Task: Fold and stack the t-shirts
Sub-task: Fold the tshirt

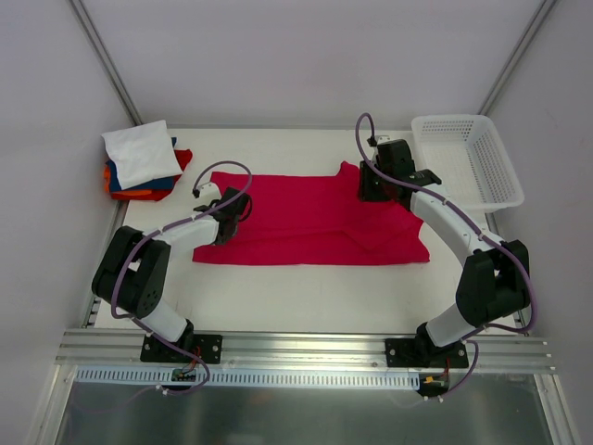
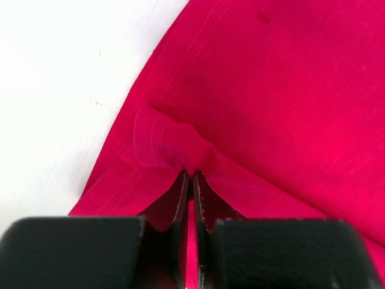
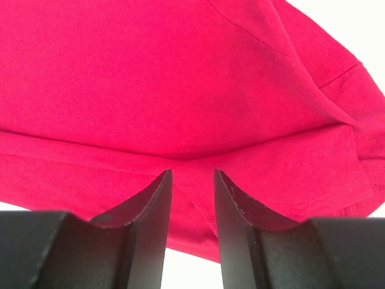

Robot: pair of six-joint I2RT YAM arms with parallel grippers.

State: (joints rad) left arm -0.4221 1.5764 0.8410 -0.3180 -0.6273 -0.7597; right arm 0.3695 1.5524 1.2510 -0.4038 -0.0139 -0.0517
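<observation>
Two arms work one large plain crimson-red cloth t-shirt, spread flat in the middle of the table. My left gripper is clamped tight on a puckered bit of hem at the shirt's left edge. My right gripper hovers well above the shirt's right part, jaws narrowly apart; it holds no cloth. I judge the first fold is in hand. Next, both ends need lifting together and carrying across evenly.
</observation>
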